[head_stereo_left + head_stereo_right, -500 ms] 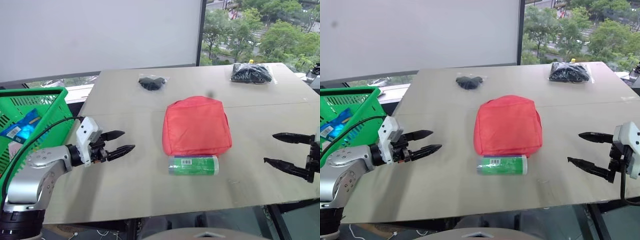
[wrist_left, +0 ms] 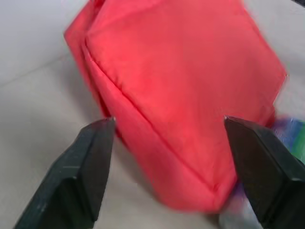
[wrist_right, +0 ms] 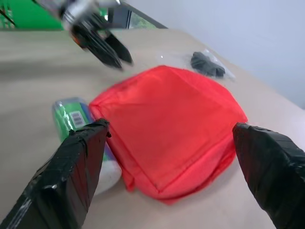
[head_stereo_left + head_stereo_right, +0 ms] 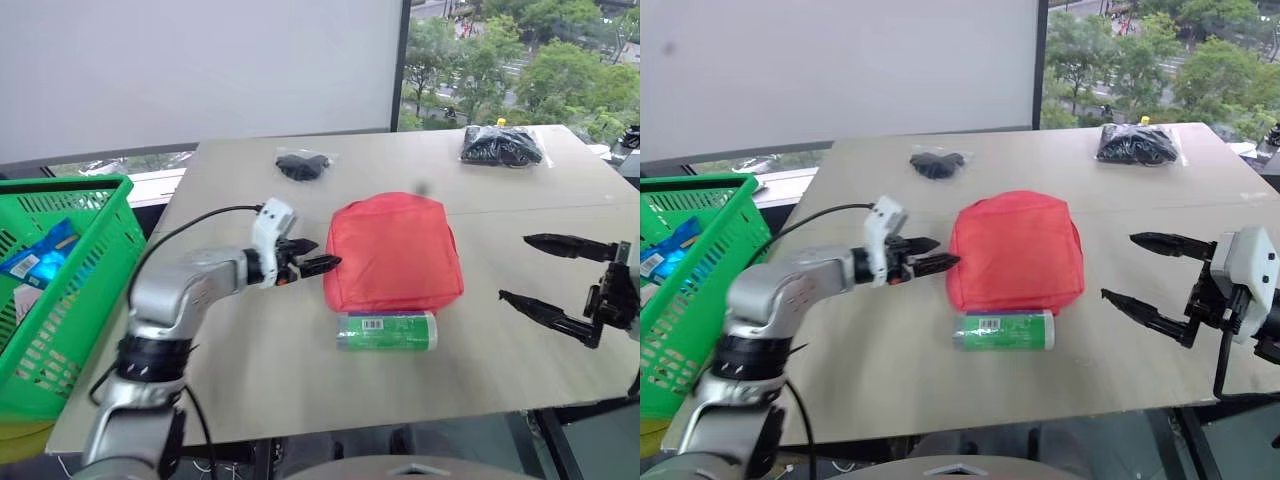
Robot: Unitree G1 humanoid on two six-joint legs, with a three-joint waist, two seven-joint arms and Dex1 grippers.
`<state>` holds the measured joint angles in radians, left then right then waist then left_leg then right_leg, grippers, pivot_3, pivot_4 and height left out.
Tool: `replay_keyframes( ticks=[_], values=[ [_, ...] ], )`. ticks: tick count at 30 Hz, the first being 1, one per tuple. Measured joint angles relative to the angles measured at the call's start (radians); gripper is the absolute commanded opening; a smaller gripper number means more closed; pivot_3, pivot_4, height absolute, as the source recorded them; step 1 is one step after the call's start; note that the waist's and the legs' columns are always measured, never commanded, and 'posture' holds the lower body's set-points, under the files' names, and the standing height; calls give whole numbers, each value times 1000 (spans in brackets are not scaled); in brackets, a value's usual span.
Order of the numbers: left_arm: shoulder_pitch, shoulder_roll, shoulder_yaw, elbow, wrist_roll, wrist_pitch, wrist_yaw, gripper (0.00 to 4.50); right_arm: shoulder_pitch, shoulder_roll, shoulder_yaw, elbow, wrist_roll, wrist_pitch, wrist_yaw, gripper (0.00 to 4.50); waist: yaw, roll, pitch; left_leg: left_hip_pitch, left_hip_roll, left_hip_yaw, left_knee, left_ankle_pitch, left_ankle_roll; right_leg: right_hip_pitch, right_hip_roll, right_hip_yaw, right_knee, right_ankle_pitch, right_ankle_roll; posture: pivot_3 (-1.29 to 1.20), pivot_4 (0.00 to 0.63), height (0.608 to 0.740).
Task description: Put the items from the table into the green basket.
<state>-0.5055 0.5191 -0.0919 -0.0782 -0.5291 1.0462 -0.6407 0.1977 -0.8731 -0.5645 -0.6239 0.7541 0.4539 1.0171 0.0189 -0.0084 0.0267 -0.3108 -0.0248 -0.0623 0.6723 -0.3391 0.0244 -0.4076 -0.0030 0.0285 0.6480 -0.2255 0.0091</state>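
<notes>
At the left edge of the red pouch (image 4: 393, 253), the left gripper (image 4: 316, 257) has its two black fingers (image 4: 322, 265) spread, with nothing between them. Their tips are very close to the side of the pouch; I cannot tell if they touch it. In the left wrist view, the pouch (image 2: 181, 90) stands between the two spread fingers and a little ahead of them. The left arm reaches across the table (image 4: 250, 360) from the side where the green basket (image 4: 60, 300) is.

On the right side, the right gripper (image 4: 1155, 275) also has its fingers spread wide and holds nothing. It hangs over the right part of the table, apart from the pouch, with the fingertips pointing toward it.

The red pouch lies flat near the middle of the table. Just beside its near edge lies the green can (image 4: 387, 331) on its side, with the barcode label facing up; the can seems to touch the pouch. Farther back, beyond the thin seam of the table, a small clear bag of black objects (image 4: 302, 164) lies on the left, and a bigger clear bag of black objects (image 4: 502, 146) lies at the far right corner. The green basket stands beside the left end of the table, and a blue package (image 4: 40, 256) is inside it.
</notes>
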Motion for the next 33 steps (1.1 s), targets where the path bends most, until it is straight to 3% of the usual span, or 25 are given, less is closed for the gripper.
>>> replay_keyframes(
  ticks=[3, 4, 6, 11, 12, 16, 24, 27, 33],
  values=[
    [-61, -60, -106, 129, 86, -23, 30, 3765, -8, 0, 0, -27, 27, 13, -18, 4500, -5, 0, 0, -1, 0, 0, 0, 1, -1, 0, 0, 1, 0, 0, 0, -54, 0, 740],
    [-82, -82, -134, 183, 124, -50, 40, 3528, -8, 0, -1, -35, 35, 19, -23, 4500, -7, 0, 0, -1, 0, 1, 0, 0, -1, 0, 0, 1, -1, 0, 0, -54, 0, 740],
    [-101, -119, -150, 248, 164, -93, 54, 2902, -3, 0, -2, -45, 44, 23, -31, 4500, -8, -1, 0, -1, 0, 2, 0, 0, -1, 0, 0, 3, 0, 0, 0, -65, 0, 740],
    [-97, -144, -139, 262, 192, -138, 56, 360, 19, 10, -3, -76, 58, 26, -50, 4500, -8, 0, 1, -1, 1, 2, 0, 0, -1, 0, 0, 3, -1, 0, 0, -62, 0, 740],
    [-90, -147, -124, 259, 191, -140, 56, 38, 20, 10, -3, -76, 58, 26, -53, 4500, -8, 0, 1, -1, 1, 2, 0, 0, -1, 0, 0, 3, -1, 0, 0, -58, 0, 740],
    [-64, -160, -58, 250, 175, -137, 67, 38, 21, 17, 2, -75, 53, 20, -57, 4500, -8, 0, 1, -1, 1, 2, 0, 0, -1, 0, 0, 3, 0, 0, 0, -40, 0, 740],
    [-37, -196, 188, 139, 17, -56, 98, 38, -5, 22, 49, -49, 33, -2, -60, 4500, -7, -1, 1, -1, 1, 2, 0, 2, -3, -1, -2, 3, 0, 0, 0, -14, 0, 740],
    [-10, -164, 238, 122, -14, -24, 98, 886, -12, 22, 59, -41, 21, -11, -58, 4500, -7, 0, 0, 0, 1, 2, 0, 2, -3, -1, -1, 3, 0, 0, 0, 3, 0, 740],
    [36, -134, 204, 109, -64, 82, 39, 3527, -23, 22, 83, -24, 17, -22, -42, 4500, 2, -1, 1, 0, 0, 0, 1, 2, -4, -1, -1, 0, 0, 0, 0, 3, 0, 740]
  ],
)
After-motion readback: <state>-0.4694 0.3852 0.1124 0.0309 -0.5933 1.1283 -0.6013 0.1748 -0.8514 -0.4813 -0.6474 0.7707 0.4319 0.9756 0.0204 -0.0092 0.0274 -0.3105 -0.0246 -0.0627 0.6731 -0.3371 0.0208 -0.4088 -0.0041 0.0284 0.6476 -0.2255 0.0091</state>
